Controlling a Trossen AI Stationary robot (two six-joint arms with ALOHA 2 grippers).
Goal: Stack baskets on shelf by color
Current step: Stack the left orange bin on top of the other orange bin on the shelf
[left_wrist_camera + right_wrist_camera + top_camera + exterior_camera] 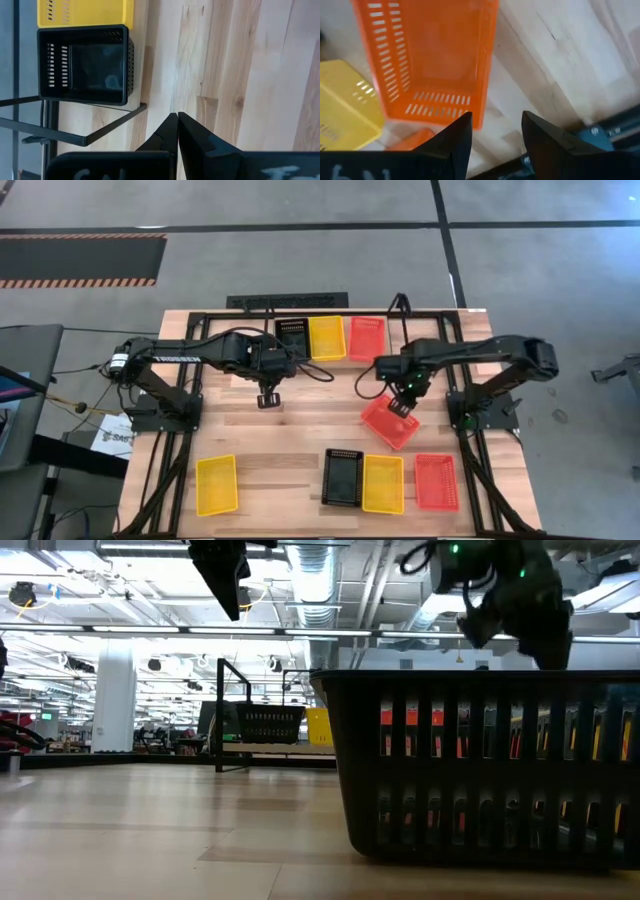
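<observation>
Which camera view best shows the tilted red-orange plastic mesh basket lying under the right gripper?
The high view: the tilted red-orange plastic mesh basket shows whole beneath the right gripper. The right wrist view shows it close; the other views miss it.

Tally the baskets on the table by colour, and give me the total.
Yellow baskets: 3
Red-orange baskets: 3
Black baskets: 2
Total: 8 baskets

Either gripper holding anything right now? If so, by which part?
Nothing held. Left gripper is shut on air above bare table. Right gripper is open over the tilted red-orange basket, not gripping it.
</observation>
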